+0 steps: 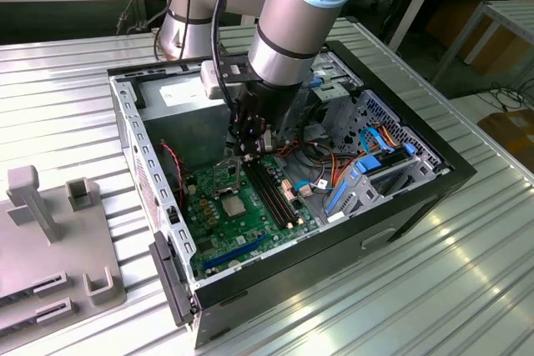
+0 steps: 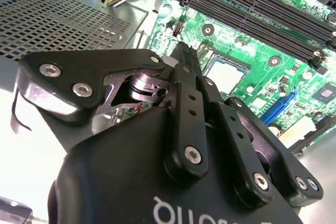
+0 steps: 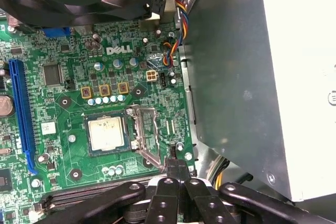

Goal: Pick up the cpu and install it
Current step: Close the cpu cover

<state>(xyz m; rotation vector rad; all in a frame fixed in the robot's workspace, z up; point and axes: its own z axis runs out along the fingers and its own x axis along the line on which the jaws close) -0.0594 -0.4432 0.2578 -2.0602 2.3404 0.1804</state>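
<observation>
One cpu (image 3: 106, 134) already lies flat in its socket on the board (image 3: 79, 77), its metal top bare because the hinged plate (image 3: 148, 135) is swung open just beside it. Just beside that plate, on the side away from the cpu, the tool (image 3: 177, 169) hangs with its fingers pressed together and nothing between them. In the exterior view the arm (image 1: 288, 31) hides the case's (image 1: 417, 198) back corner near the socket, and the fingertips are hard to make out.

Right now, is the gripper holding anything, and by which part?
Nothing. The gripper is shut and empty above the motherboard; the cpu lies in its socket, apart from the fingers.
</observation>
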